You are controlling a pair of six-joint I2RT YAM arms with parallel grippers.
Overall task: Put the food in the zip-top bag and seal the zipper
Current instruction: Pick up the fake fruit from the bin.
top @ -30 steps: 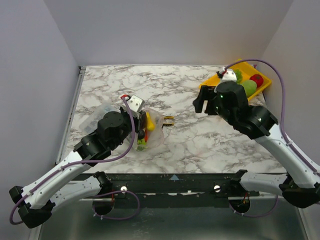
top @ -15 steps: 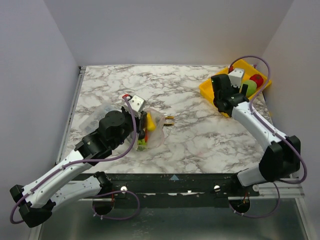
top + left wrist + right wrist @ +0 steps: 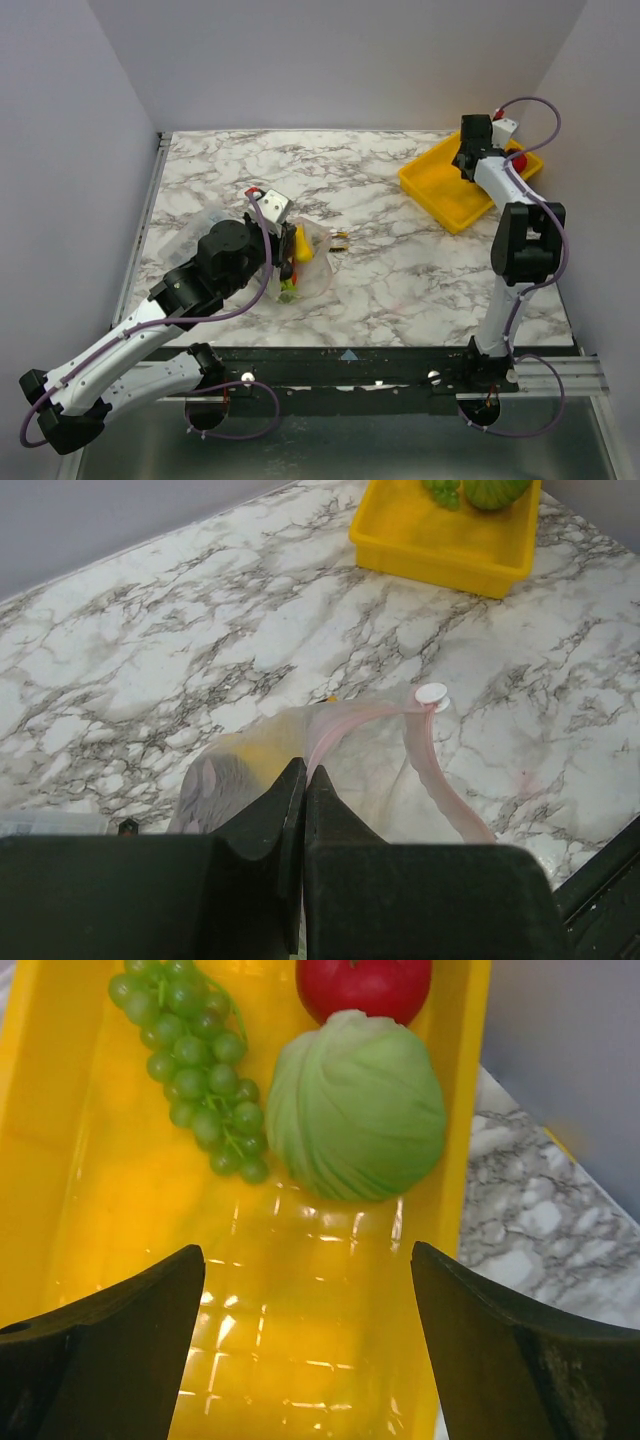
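The zip-top bag [image 3: 308,265] lies at centre left, a clear pouch with yellow and green food inside. My left gripper [image 3: 283,240] is shut on its mouth edge. In the left wrist view the jaws [image 3: 305,772] pinch the pink zipper [image 3: 432,765], which curves away to the right past a white tab [image 3: 432,693]. My right gripper [image 3: 470,152] is open and empty over the yellow tray [image 3: 440,190]. In the right wrist view it [image 3: 308,1270] hovers above the tray floor, short of green grapes [image 3: 195,1060], a green cabbage [image 3: 355,1105] and a red apple [image 3: 365,985].
A small yellow and dark item [image 3: 338,238] lies just right of the bag. A clear plastic thing [image 3: 203,222] sits left of my left arm. The tray stands at the back right corner near the wall. Marble table edge runs along the front.
My right arm has swung from the middle right of the table back to the far right and now reaches over the yellow tray. My left gripper has kept its hold on the bag.
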